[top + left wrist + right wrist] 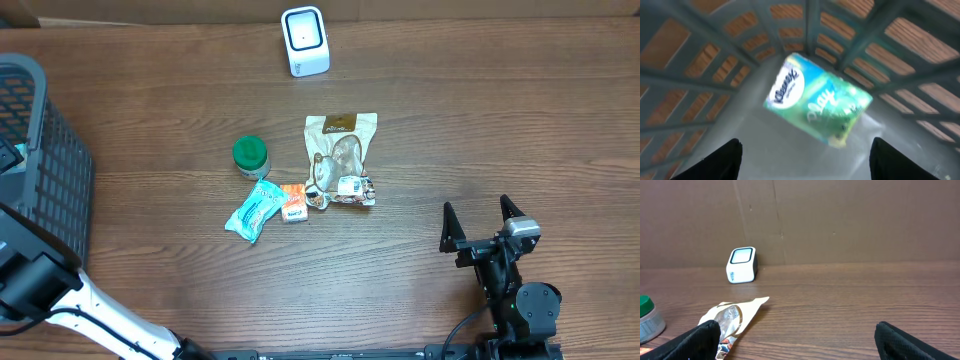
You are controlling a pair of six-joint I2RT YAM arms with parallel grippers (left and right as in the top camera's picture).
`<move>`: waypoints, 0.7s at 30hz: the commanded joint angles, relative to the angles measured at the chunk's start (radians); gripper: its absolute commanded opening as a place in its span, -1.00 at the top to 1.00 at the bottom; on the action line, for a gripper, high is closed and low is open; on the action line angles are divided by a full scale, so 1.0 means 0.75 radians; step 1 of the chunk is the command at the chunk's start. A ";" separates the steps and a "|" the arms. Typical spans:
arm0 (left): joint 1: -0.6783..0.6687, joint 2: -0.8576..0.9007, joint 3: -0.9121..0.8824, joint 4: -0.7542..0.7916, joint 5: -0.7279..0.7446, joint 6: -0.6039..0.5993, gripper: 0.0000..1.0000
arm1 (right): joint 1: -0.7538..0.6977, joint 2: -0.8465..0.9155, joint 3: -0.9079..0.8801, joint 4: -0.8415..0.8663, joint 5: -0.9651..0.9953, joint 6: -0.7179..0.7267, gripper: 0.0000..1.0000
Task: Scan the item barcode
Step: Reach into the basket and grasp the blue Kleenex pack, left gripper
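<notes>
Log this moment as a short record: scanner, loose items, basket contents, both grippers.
scanner: white scanner upright at the far side, no item at it
loose items: snack bag, green-lidded jar, teal packet, small orange packet, clustered together in the middle
basket: dark basket at the left, tissue pack inside
left gripper: open, inside the basket above the tissue pack, not holding it
right gripper: open, empty, at the near right, apart from the cluster
</notes>
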 commanded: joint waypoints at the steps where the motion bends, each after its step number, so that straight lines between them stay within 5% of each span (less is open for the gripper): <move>1: -0.002 0.055 -0.002 0.038 0.011 0.056 -0.29 | -0.004 -0.011 -0.014 0.006 -0.003 0.006 -1.00; 8: -0.008 0.156 -0.002 0.052 0.012 0.121 -0.16 | -0.004 -0.011 -0.014 0.006 -0.003 0.006 -1.00; 10: -0.011 0.177 -0.002 0.051 0.012 0.127 0.09 | -0.004 -0.011 -0.014 0.006 -0.003 0.006 -1.00; 13: -0.011 0.191 -0.002 0.057 0.012 0.125 0.72 | -0.004 -0.011 -0.014 0.006 -0.003 0.006 -1.00; 15: -0.011 0.191 -0.002 0.063 0.011 0.126 0.92 | -0.004 -0.011 -0.014 0.006 -0.003 0.006 -1.00; 21: -0.028 0.181 -0.001 -0.037 -0.058 -0.007 0.92 | -0.004 -0.011 -0.014 0.006 -0.003 0.006 -1.00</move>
